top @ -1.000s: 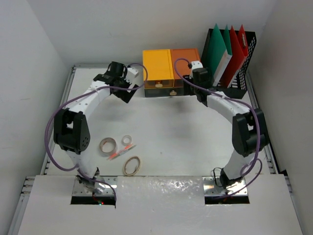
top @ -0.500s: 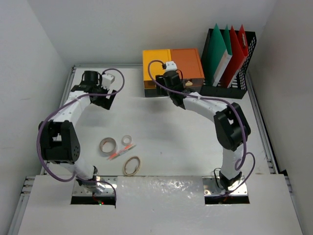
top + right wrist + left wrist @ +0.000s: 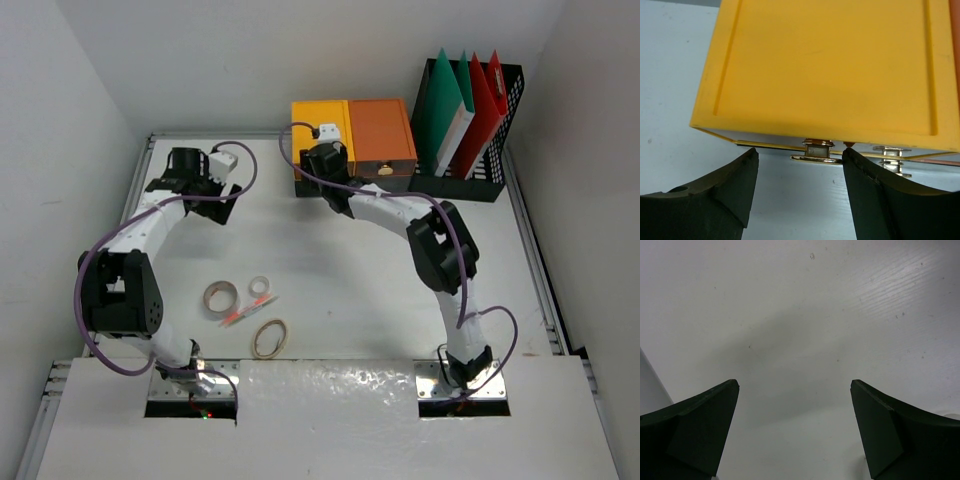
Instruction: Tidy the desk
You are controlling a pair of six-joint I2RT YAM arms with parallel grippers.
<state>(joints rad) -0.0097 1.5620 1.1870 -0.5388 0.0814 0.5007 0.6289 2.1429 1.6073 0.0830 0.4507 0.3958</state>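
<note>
The step in hand looks like taking hold of the brass handle (image 3: 816, 151) on the front of the yellow box (image 3: 830, 65), which stands at the far edge of the desk (image 3: 350, 270) just beside an orange box (image 3: 381, 130). The aim is probably to work its drawer, so that the loose things have somewhere to go. The right gripper (image 3: 800, 152) is spread with nothing in it. The handle sits just ahead of the gap and closer to the right-hand finger in the wrist view; whether that finger touches it cannot be told. To do this well, shift the gripper slightly so the handle sits in the middle of the gap. Then ease forward until the fingers pass either side of it, close firmly, and move straight along the drawer's line. A skewed pull would likely drag the whole box across the desk or slip off the small metal pull. The left gripper (image 3: 795, 385) hangs wide apart and empty over bare desk near the far left corner; it could steady the box if it slides. The tape roll (image 3: 220, 296), pens (image 3: 248, 310) and rubber ring (image 3: 270, 338) lie near the near edge, left of centre, waiting to be stowed.
</note>
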